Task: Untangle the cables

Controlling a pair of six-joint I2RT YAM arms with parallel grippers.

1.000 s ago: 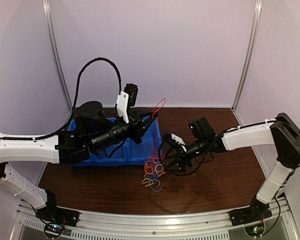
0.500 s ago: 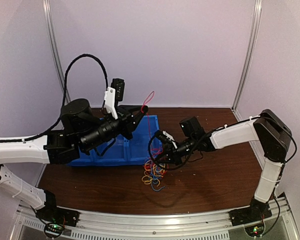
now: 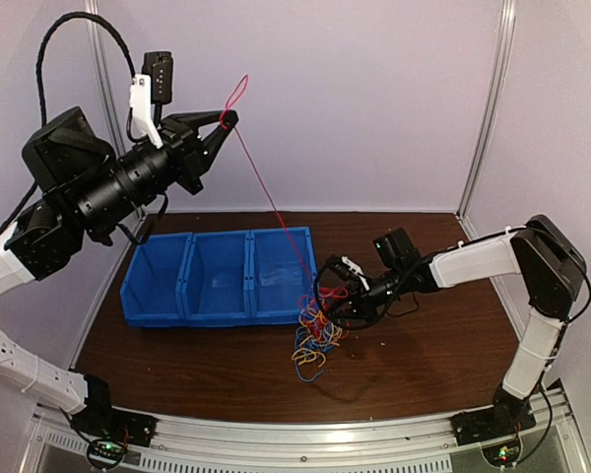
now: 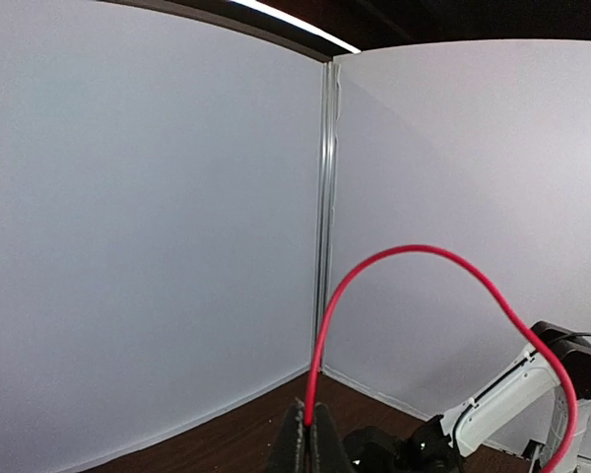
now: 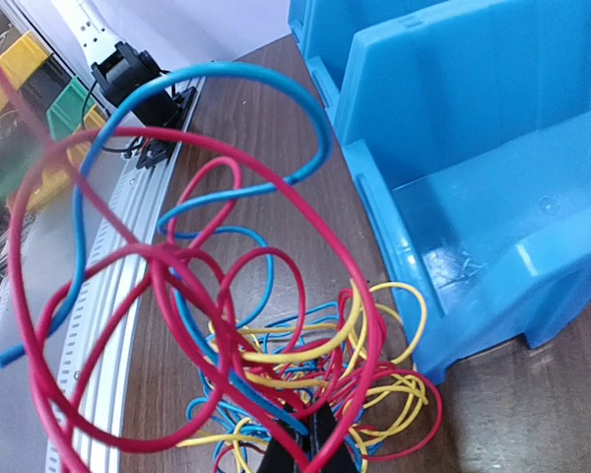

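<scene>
Brown tabletop (image 3: pixel 424 365), bare wood on the right half. Three-compartment blue bin (image 3: pixel 207 313) on the left half; nothing visible in the compartments.

Left arm (image 3: pixel 89 192) raised high, well above the bin. Right arm (image 3: pixel 473 261) reaches low across the tabletop toward the bin's near right corner.

Cable knot (image 3: pixel 315 335) lies on the tabletop just beside that corner: red, light blue and yellow-orange loops, loose and open rather than cinched. In the right wrist view the loops (image 5: pixel 276 365) stand up springy next to the bin wall (image 5: pixel 473 148).

Red cable (image 3: pixel 271 202) runs taut in a straight line from the knot up to the left gripper (image 3: pixel 227 120), with a short free loop (image 4: pixel 414 251) arching past the tips.

Left gripper (image 4: pixel 310 434): jaws closed tight, pinching the red cable. Right gripper (image 3: pixel 333 301): jaws closed at the knot's upper edge, strands pinched at the tips (image 5: pixel 305 439); which colours are caught, I cannot tell.

Handling, as a judgement:
- Wires are light, thin, flexible and curl-set, so they will spring back.
- Smooth jacket may slip through a pinch under tension.
- Steady pull could tighten crossings or lift the whole knot.
- Best hold is on a single strand near where it leaves the knot, with the mass pinned down.
</scene>
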